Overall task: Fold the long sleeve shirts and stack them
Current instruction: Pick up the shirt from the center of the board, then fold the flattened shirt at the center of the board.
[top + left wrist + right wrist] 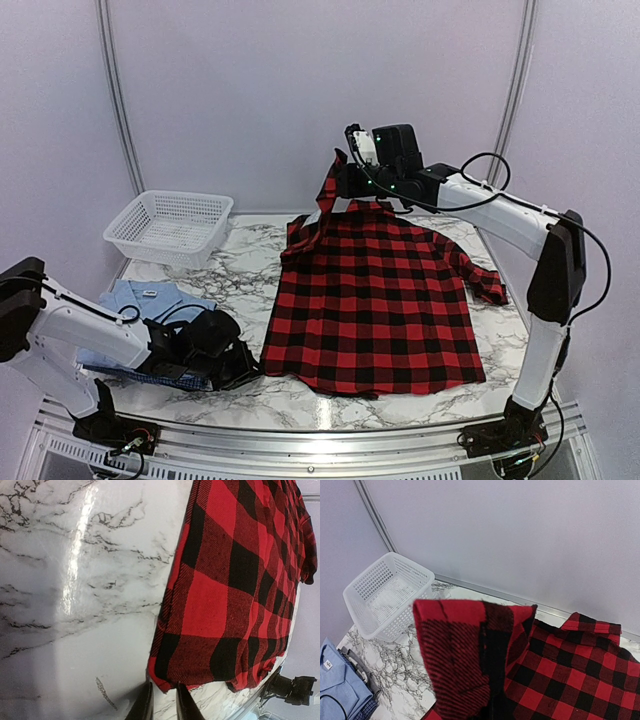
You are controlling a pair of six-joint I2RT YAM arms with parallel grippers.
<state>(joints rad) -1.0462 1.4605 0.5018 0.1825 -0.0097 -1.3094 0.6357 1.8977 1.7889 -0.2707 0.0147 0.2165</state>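
Your right fingers hold up the upper-left sleeve of the red-and-black plaid flannel shirt at the upper centre of the frame. The wrist view shows cloth over the fingers, so judge that grip from above. The shirt's body lies flat mid-worktop, its long axis running top to bottom. Your left fingers are narrowly parted and empty, just short of the lower-left hem corner, so that arm is nearer the hem. The light blue collared shirt lies at lower left.
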